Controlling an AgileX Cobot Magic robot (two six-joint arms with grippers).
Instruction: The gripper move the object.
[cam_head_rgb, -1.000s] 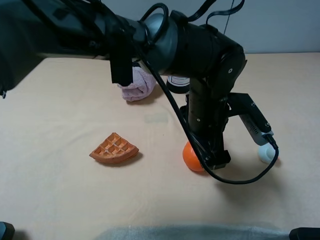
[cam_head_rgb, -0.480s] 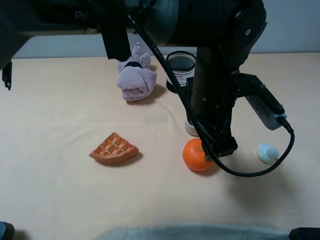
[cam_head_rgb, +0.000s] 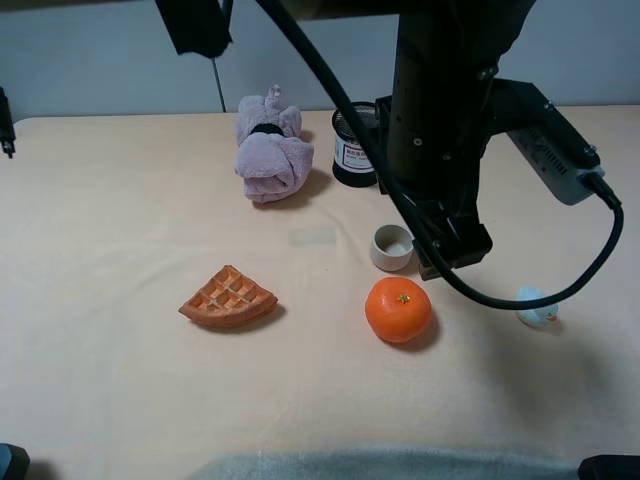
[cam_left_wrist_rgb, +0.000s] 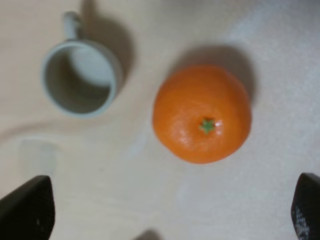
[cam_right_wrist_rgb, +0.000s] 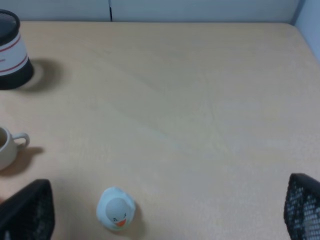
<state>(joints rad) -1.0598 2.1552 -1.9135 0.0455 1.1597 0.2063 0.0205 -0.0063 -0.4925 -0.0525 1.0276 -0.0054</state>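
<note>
Left end effector (cam_left_wrist_rgb: 170, 210) open above orange fruit (cam_left_wrist_rgb: 201, 113) w/ cup (cam_left_wrist_rgb: 80, 77) beside; right end effector (cam_right_wrist_rgb: 165, 215) open too.

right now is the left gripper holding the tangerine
No, the tangerine sits free on the table beside the small cup, with the left gripper open and its fingertips spread wide apart, clear of the fruit.

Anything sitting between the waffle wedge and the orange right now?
No. In the exterior high view the stretch of table between the waffle wedge and the orange is bare; the small cup stands farther back.
</note>
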